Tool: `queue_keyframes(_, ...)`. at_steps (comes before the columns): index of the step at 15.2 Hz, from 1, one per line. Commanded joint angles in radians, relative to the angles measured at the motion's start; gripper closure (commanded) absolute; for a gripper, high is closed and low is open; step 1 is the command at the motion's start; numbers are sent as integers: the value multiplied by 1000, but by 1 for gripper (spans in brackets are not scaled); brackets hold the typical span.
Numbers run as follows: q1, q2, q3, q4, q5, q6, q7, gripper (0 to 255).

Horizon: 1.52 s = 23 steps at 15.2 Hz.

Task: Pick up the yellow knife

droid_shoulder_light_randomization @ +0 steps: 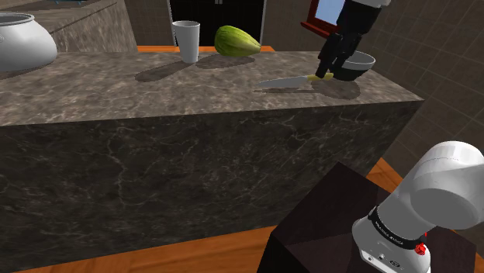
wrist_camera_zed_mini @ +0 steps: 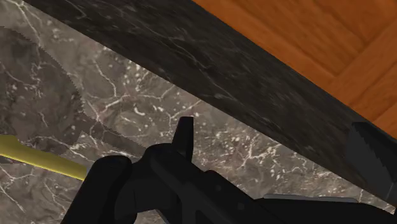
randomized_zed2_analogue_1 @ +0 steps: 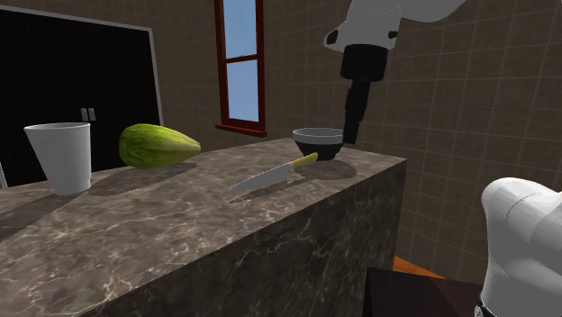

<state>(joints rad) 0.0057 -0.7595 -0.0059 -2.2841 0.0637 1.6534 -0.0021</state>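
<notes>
The knife (droid_shoulder_light_randomization: 291, 80) lies flat on the dark marble counter (droid_shoulder_light_randomization: 155, 89), grey blade toward the cup and yellow handle (randomized_zed2_analogue_1: 304, 162) toward the bowl. My black gripper (droid_shoulder_light_randomization: 326, 72) hangs just past the handle's end, close to the counter's edge and beside the bowl (randomized_zed2_analogue_1: 318, 142). In the wrist view the yellow handle (wrist_camera_zed_mini: 38, 159) lies off to one side of the fingers, not between them. The gripper (wrist_camera_zed_mini: 280, 149) is open, with one fingertip (wrist_camera_zed_mini: 185, 130) over the marble and the other (wrist_camera_zed_mini: 372, 156) out over the edge. Nothing is held.
A dark bowl (droid_shoulder_light_randomization: 358, 63) sits right behind the gripper. A white cup (droid_shoulder_light_randomization: 186, 40) and a green melon (droid_shoulder_light_randomization: 236, 41) stand farther along the counter. A large white pot (droid_shoulder_light_randomization: 23, 43) is at the shoulder view's far left. An orange wooden floor (wrist_camera_zed_mini: 331, 44) lies below the edge.
</notes>
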Motion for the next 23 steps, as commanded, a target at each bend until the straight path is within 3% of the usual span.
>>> queue_keyframes(1,0,0,0,0,0,0,0,0)
queue_keyframes(11,100,282,-257,120,-138,83,-660,0)
queue_keyframes(19,169,609,-387,344,-135,141,-1170,0)
queue_keyframes(23,169,645,-392,332,-130,185,-1218,0)
